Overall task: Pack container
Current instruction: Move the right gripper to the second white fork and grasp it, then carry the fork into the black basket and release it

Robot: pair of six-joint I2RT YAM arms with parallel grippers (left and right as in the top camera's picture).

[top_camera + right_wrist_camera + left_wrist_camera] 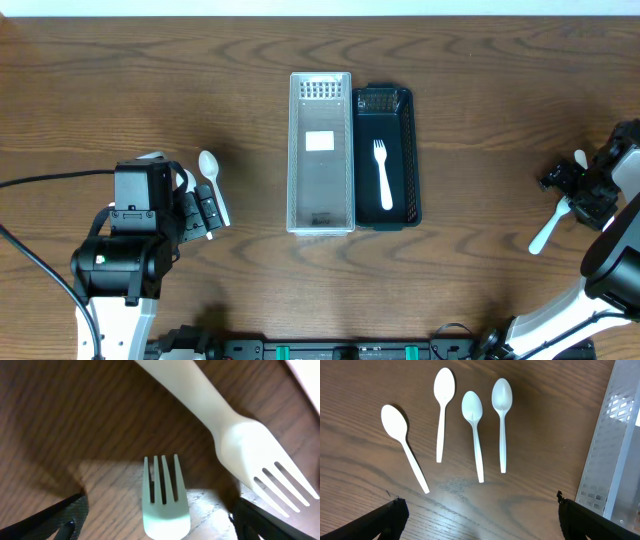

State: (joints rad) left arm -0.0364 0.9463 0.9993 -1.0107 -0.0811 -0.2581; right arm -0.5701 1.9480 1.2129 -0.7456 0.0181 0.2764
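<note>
Ok, looks like the pick step: right end effector (pixel 160 522) wide open, empty, fork (pixel 164 497) between its jaws. Left end effector (pixel 480 517) open, empty, spoons (pixel 472 407) ahead. Next: descend, close, carry to black container (pixel 414 150), well away.

The left arm (pixel 118 265) is wearing black on the boxy housing just behind the jaws and on the round joint further back, where a small green light (pixel 101 261) is glowing; a white link (pixel 115 325) is running on behind that, and a thin black cable (pixel 55 176) is trailing off the housing. The right arm (pixel 615 255) is showing the same black joints and white link. Either side of the jaw gap, the fingers (pixel 382 519) of the left gripper (pixel 205 212) and right gripper (pixel 565 185) are showing matte black, finely textured faces
</note>
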